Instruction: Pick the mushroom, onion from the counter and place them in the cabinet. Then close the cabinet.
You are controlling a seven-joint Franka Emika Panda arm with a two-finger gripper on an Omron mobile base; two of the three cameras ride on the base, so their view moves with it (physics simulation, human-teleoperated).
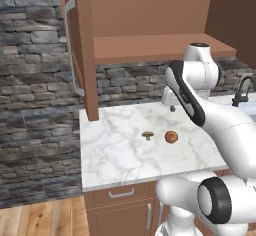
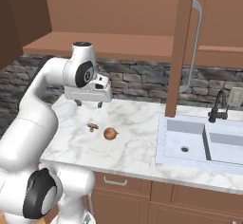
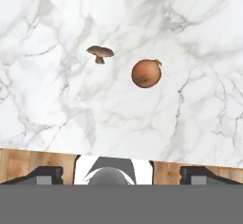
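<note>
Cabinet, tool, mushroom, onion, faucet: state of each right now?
Cabinet: doors open, shelf bare.
Tool: open, holding nothing, above the counter.
Mushroom: on the counter, cap up, beside the onion, apart from it.
Onion: on the counter, free.
Faucet: no water running.

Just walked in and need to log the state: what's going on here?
A white robot arm holds its open gripper above the marble counter, gripping nothing. A small mushroom and an onion lie side by side on the counter, apart from each other and untouched. The wall cabinet above stands open, and the part of its shelf in view is bare. A sink sits to the right. Neither item has been picked up yet.
</note>
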